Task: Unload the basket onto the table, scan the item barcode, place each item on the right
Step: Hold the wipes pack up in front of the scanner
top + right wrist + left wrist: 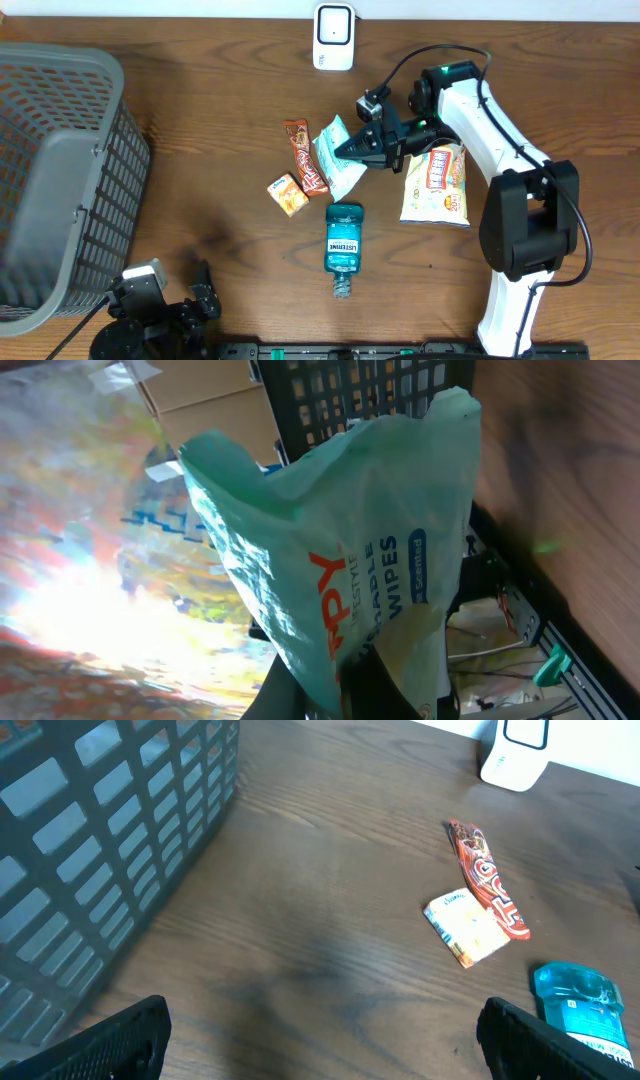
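Observation:
My right gripper (347,149) is shut on a pale teal wipes packet (333,160), pinching its edge near the middle of the table. In the right wrist view the packet (350,540) fills the frame and rises from the gripper (392,682), printed face to the camera; no barcode shows on it. The white scanner (333,37) stands at the table's far edge, apart from the packet. My left gripper (200,287) rests at the near left corner. In the left wrist view the left gripper (320,1042) is open over bare wood.
A grey basket (60,170) fills the left side. Next to the packet lie a red-brown candy bar (303,155) and a small orange box (288,193). A blue mouthwash bottle (343,240) lies in front, and a snack bag (437,183) under the right arm.

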Available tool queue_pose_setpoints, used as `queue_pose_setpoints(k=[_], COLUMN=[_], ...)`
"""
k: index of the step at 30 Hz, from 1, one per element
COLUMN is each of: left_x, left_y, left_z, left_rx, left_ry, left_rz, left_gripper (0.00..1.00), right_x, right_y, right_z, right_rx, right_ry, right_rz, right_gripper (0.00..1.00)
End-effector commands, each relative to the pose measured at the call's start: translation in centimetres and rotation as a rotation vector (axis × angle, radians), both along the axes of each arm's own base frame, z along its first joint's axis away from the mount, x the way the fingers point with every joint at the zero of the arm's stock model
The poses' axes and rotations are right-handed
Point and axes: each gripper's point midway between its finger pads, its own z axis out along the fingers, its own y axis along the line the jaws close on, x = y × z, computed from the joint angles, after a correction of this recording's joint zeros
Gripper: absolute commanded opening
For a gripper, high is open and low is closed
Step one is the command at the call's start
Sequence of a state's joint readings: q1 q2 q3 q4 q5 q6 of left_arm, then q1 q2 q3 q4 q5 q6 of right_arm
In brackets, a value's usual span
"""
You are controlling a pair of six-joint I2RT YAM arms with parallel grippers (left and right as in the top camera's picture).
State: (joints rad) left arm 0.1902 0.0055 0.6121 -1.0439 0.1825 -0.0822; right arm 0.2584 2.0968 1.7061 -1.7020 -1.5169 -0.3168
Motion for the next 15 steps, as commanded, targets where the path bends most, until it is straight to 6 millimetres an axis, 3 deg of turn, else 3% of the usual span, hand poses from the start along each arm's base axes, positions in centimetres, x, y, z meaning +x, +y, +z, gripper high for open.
queue_pose_setpoints(k=[1,5,8,11,15], left_x=[0.0,0.0,0.0,0.0,0.0], left_y=[-0.1,-0.1,-0.1,-0.1,-0.1], left_z=[0.0,0.0,0.0,0.0,0.0], left_rx=[-0.011,-0.011,-0.011,-0.011,-0.011], left_ry=[-0.001,-0.002,-0.001,-0.001,-0.002], left_rz=[-0.003,-0.003,-0.003,-0.003,-0.003], left_gripper=[0.98,0.98,0.98,0.98,0.98], right_x=[0.3,0.2,0.3,1.2,5.1], right_y=[0.0,-0.1,-0.1,-0.3,-0.4], right_z=[1.1,0.8,-0.4,-3.4,-7.1], right_rx=[0.035,0.056,0.073,-0.004,-0.233], right_ry=[0.018,-0.111,-0.358,-0.585,-0.641], right_rz=[-0.025,-0.015,0.029,0.105,0.087], right_gripper=[0.01,0.01,0.01,0.01,0.01])
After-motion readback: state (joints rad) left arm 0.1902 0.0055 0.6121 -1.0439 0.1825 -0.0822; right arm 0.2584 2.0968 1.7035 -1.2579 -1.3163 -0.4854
